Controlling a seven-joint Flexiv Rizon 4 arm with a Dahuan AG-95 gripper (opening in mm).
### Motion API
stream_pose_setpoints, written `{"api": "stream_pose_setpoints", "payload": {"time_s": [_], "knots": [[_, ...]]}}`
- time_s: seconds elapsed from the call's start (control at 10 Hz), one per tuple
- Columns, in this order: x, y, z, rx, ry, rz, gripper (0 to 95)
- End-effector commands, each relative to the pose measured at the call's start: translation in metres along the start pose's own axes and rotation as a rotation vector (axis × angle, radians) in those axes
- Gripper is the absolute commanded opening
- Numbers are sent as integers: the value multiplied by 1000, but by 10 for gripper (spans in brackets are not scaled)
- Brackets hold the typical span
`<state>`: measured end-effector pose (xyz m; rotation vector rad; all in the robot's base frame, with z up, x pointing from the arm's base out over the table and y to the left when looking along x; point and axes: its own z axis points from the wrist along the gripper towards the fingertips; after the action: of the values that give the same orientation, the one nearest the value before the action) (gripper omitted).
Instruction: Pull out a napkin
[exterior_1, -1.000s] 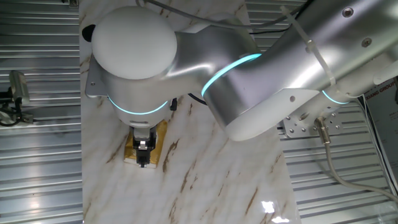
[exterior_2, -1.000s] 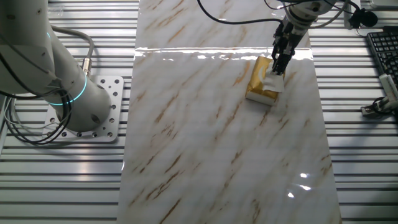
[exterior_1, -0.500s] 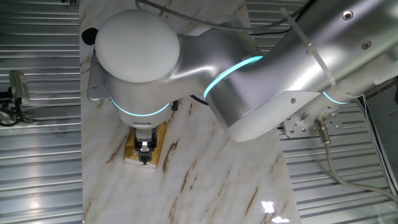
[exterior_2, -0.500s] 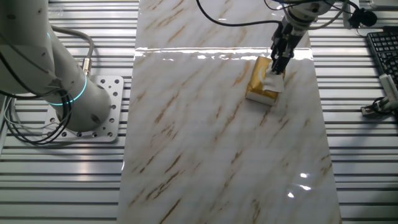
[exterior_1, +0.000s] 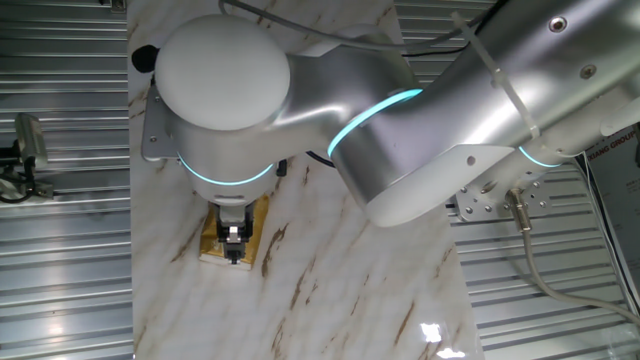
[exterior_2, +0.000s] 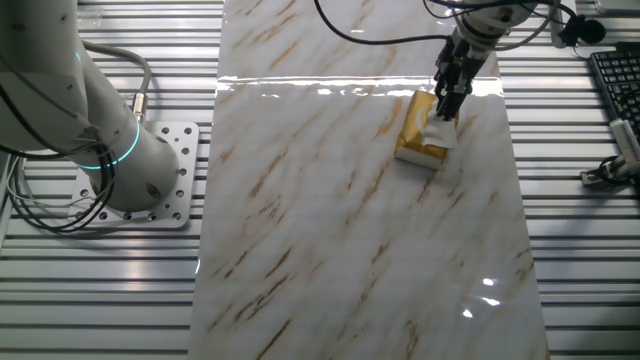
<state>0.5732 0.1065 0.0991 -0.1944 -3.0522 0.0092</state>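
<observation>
A marble-patterned bench (exterior_2: 330, 220) carries a flat golden-yellow tissue pack (exterior_2: 415, 130), lying toward the far right of the slab in the other fixed view. The arm's pincer (exterior_2: 446, 112) points down at the pack, its dark tips right at the top of the white napkin (exterior_2: 440, 133), which pokes out of the pack's right side as a small crumpled tuft. The tips look drawn close together on that tuft, but at this size I cannot tell whether they truly pinch it. In one fixed view the arm's big white joint fills the upper left, and below it the pincer (exterior_1: 233, 252) hangs over the pack (exterior_1: 212, 240), hiding most of it; the napkin cannot be made out there. A keyboard (exterior_2: 615, 80) lies off the bench at the right edge.
</observation>
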Motion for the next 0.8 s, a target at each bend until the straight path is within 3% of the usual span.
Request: {"api": "stream_pose_setpoints", "payload": {"time_s": [0.1, 0.3, 0.4, 0.8], "knots": [[1, -1, 1, 4, -3, 26, 760], [3, -4, 4, 4, -8, 25, 760], [5, -6, 6, 8, -13, 25, 570], [0, -12, 5, 33, -25, 11, 570]]}}
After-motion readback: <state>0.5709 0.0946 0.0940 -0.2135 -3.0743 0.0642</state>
